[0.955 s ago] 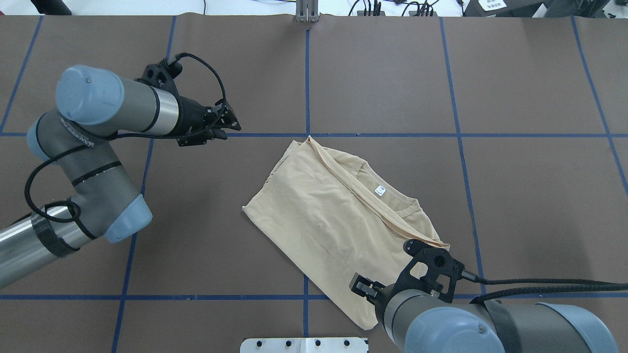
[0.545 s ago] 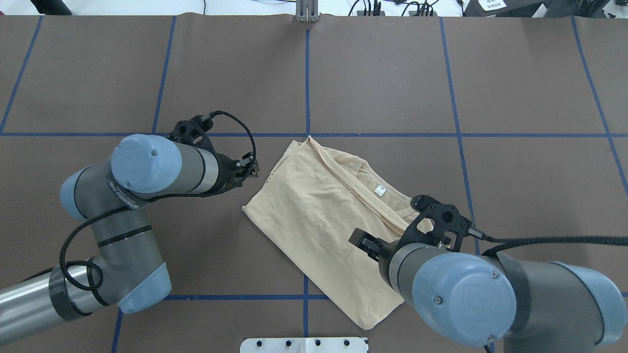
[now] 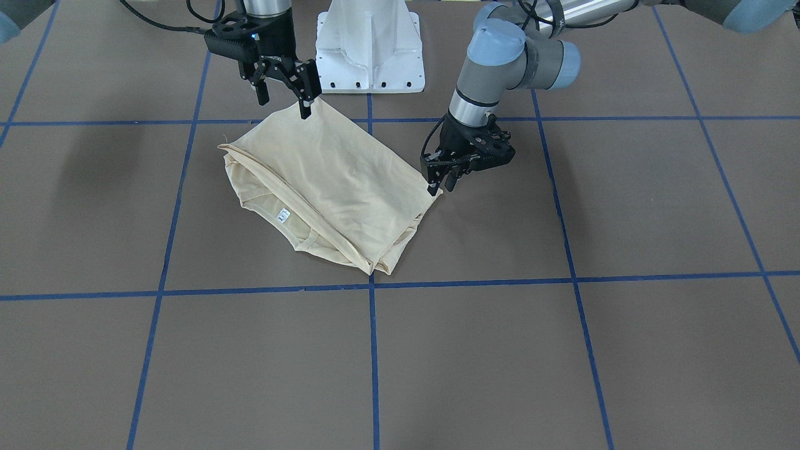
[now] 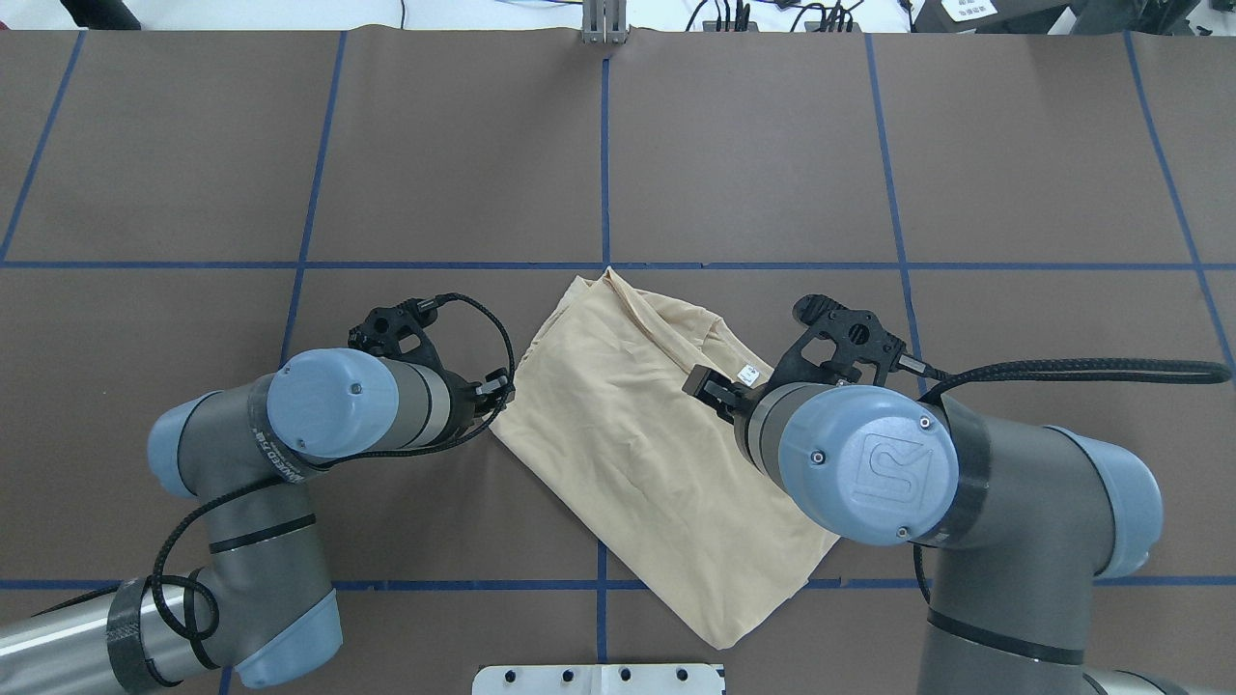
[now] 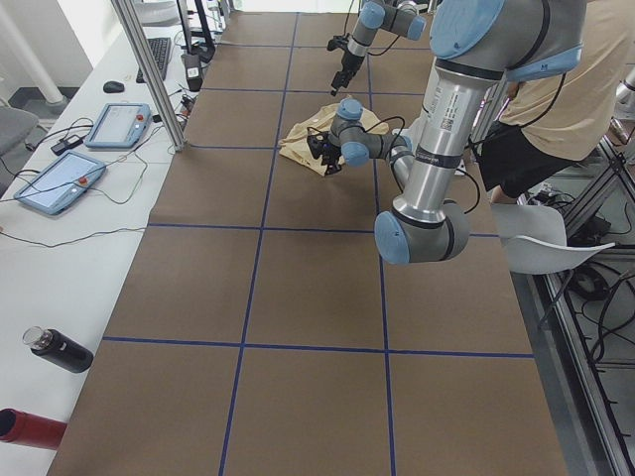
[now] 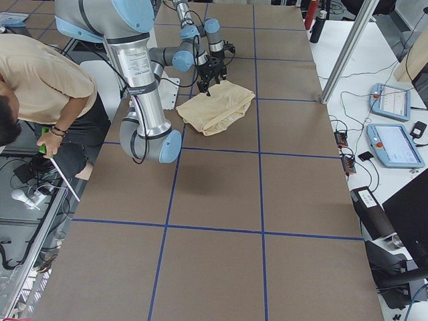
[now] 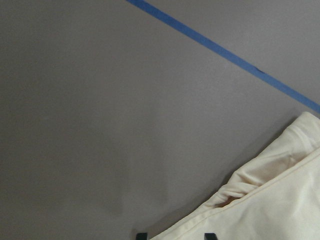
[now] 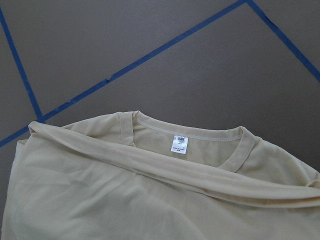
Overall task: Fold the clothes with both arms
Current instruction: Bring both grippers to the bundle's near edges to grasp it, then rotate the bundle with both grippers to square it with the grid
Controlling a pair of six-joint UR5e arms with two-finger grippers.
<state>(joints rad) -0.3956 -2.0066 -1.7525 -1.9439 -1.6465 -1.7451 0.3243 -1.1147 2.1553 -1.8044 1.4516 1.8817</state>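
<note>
Fingers (image 7: 210,237) of the left gripper (image 3: 440,185) stand apart. Through its wrist camera you can see the two black tips straddling the hemmed edge at one corner of the T-shirt (image 4: 628,444), with cloth between them but not pinched. The right gripper (image 3: 284,105) has its fingers (image 3: 305,100) spread wide as well, pointing down over the middle of the shirt. I can't tell whether the lower tip touches the cloth. Under it all is the big table (image 4: 772,145), covered in brown sheeting and marked into squares by blue tape lines (image 4: 898,154). The left arm (image 4: 328,405) reaches in low with its elbow bent, and its wrist comes in at the shirt's side corner. The right arm (image 4: 869,463) rides higher, with its wrist turned downward above the garment. The white pedestal base (image 3: 370,44) sits bolted at the robot's edge of the table, between the two arms. The shirt itself is pale beige and thin. It lies flat at the middle of the table, folded into a rough oblong set diagonally across the central tape line, with the left gripper at one corner and the right one above the middle. A folded band of fabric runs across it just below the neckline. The collar opening faces up at the end away from the robot's base, and the small white neck label (image 8: 180,144) shows just inside it.
</note>
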